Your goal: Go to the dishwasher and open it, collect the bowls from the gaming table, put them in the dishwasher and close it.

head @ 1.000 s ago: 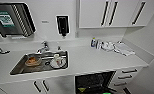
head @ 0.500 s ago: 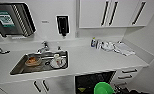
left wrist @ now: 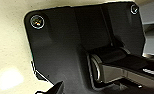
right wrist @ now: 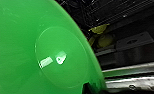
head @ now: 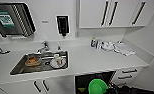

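The right gripper (head: 110, 88) carries the lime green bowl (head: 97, 86); its fingers are hidden behind the bowl, so how wide they stand cannot be told. In the right wrist view the bowl's underside (right wrist: 43, 50) sits right against the camera. Just beyond it lies the open dishwasher (head: 93, 81), dark inside, with a yellow bowl (right wrist: 104, 40) in its racks. In the head view, above the gripper, stretches the white countertop (head: 93, 58), and the sink (head: 40, 62) with dishes.
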Available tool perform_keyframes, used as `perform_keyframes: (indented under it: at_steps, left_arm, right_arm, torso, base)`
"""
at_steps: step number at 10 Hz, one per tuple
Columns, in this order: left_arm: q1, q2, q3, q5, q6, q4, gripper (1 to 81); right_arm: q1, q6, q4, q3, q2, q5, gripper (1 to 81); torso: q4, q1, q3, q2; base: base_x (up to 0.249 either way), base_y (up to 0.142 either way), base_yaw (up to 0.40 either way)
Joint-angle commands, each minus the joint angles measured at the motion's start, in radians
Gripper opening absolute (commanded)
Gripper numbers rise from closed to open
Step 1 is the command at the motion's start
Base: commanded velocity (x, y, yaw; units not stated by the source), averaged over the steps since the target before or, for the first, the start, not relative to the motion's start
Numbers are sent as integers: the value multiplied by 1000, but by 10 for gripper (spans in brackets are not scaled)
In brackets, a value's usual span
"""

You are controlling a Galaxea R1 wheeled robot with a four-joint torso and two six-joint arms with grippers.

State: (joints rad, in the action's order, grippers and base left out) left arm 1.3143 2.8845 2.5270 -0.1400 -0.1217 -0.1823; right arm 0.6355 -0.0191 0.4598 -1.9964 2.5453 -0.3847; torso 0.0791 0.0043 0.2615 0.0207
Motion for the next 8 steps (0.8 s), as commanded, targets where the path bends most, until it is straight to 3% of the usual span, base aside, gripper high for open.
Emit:
perform_keyframes:
  at_steps: [1, 8]
  left_arm:
    - [-28, -9, -4, -59, 10, -5, 811]
    - [-8, -14, -4, -46, 10, -3, 811]
  right_arm:
    - [-144, -12, 30, -66, 47, -27, 10]
    - [-207, -13, 31, -195, 172, -23, 10]
  torso:
    - [0, 0, 0, 0]
    - [0, 0, 0, 0]
  base:
    - [0, 0, 0]
    - [0, 0, 0]
